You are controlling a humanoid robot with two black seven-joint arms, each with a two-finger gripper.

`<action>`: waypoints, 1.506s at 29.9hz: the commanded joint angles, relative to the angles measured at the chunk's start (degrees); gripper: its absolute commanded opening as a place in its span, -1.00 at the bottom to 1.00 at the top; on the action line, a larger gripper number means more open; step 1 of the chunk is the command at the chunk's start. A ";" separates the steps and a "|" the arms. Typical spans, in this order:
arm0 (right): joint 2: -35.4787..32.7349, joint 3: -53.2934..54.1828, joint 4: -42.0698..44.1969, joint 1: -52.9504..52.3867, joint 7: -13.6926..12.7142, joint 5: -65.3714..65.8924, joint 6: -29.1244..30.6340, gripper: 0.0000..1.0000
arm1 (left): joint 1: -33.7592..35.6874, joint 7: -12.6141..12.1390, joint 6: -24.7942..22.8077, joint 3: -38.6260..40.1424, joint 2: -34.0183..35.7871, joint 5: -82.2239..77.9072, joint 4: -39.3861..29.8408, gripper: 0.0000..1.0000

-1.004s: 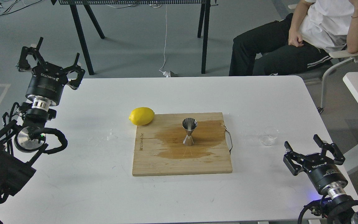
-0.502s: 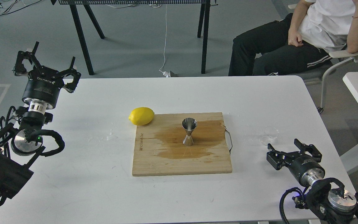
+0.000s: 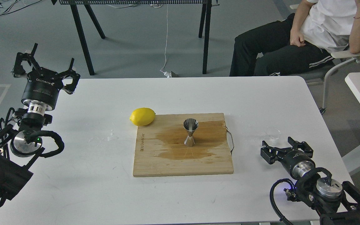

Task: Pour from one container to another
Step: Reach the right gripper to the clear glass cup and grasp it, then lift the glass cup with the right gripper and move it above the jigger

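On the white counter, near its middle, lies a wooden cutting board with a dark wet stain across its upper half and a thin metal handle on its right edge. Upright on the stained area stands the steel jigger, hourglass-shaped, its open upper cone facing up. A yellow lemon rests on the counter, touching the board's upper left corner. A small patch of clear droplets marks the counter just left of the board.

Right of the board, well apart from the jigger, the tiny clear cup stands upright on the counter. The right claw sits low over the counter just beside and in front of the cup, its two fingers spread wide and grasping nothing; whether a fingertip touches the cup cannot be told. The left claw is raised at the counter's far left edge, fingers likewise spread apart and empty, far from the board.

Beyond the counter, a seated person in a white shirt and black trousers occupies the upper right, and black table legs stand on the grey floor.
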State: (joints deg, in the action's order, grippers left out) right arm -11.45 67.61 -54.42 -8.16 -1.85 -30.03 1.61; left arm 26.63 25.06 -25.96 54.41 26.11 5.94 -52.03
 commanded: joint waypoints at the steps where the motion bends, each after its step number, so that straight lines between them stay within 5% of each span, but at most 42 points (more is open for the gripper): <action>1: 0.99 -0.03 0.45 -0.36 0.09 0.06 0.24 0.96 | 0.09 0.07 -0.14 -0.01 0.69 -0.06 0.00 1.00; 11: 1.08 0.06 0.54 -0.45 0.01 0.14 1.03 0.46 | -0.44 0.16 -0.41 -0.10 0.87 0.03 -0.09 1.00; 24: 1.16 -0.02 1.68 -0.54 -0.08 0.15 2.34 0.38 | -0.44 0.25 -0.23 -0.01 1.40 -0.06 -0.09 1.00; 37: 1.17 -0.03 2.83 -1.60 -0.17 0.15 2.43 -0.17 | -0.35 0.25 0.12 -0.01 1.40 -0.06 -0.18 1.00; 45: 0.29 -0.03 -1.73 -1.51 -1.93 0.23 2.61 -0.23 | -0.35 0.42 0.12 0.17 1.48 -0.06 -0.53 1.00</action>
State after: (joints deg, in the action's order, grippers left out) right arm -10.43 67.58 -53.33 -9.75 -3.19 -29.82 4.21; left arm 26.32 25.37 -25.79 54.43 27.51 5.89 -52.31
